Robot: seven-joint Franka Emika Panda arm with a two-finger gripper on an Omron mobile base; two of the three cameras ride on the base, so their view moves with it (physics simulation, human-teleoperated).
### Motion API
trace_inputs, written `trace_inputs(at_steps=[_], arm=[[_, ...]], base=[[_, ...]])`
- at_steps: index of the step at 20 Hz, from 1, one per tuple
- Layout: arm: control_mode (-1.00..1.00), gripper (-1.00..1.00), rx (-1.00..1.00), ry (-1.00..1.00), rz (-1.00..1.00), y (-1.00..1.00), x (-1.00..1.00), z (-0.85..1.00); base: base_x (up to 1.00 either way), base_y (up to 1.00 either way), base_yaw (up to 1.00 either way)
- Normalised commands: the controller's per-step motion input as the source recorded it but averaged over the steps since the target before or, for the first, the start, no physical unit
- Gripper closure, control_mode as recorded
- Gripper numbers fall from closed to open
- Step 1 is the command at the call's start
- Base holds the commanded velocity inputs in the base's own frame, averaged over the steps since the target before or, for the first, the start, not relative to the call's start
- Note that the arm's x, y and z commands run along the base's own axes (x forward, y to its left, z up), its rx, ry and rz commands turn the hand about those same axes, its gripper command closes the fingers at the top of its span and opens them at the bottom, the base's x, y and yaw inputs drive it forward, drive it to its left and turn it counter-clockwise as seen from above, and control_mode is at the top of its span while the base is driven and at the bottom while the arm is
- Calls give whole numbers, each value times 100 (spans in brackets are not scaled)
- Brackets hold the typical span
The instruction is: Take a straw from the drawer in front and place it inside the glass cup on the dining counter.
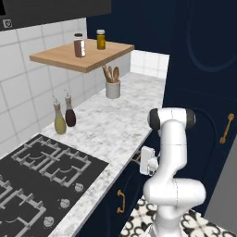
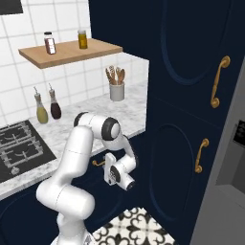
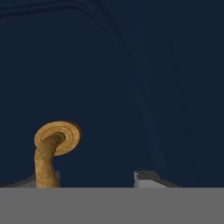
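We bring gripper [image 3: 96, 177] onto drawer handle [image 3: 47, 153]; jaws part-open, straddling handle, no grip yet. We need square close on handle, then straight pull outward.

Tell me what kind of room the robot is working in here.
A home kitchen, rendered: a gas hob set in a marbled counter, oil bottles by the tiled wall, a crock of wooden spoons, and navy cabinets with brass handles.

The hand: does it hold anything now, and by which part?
It holds nothing yet. The hand is at the brass drawer handle, near one end, but a closed grip is not visible.
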Motion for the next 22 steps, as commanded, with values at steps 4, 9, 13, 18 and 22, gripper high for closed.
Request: trace_inputs(at_steps=[4,9,13,18,22], arm=[[-100,100,-3,14,1,1,-3,-33],[-100,100,7,4,0,-35,-29,-9],[-100,100,11,7,1,-64,-40,0],[-100,100,10,3,2,-71,-56,0],[-100,100,11,0,6,-82,-65,0]], base=[[0,0,0],[0,0,0],[0,0,0],[0,0,0],[0,0,0]])
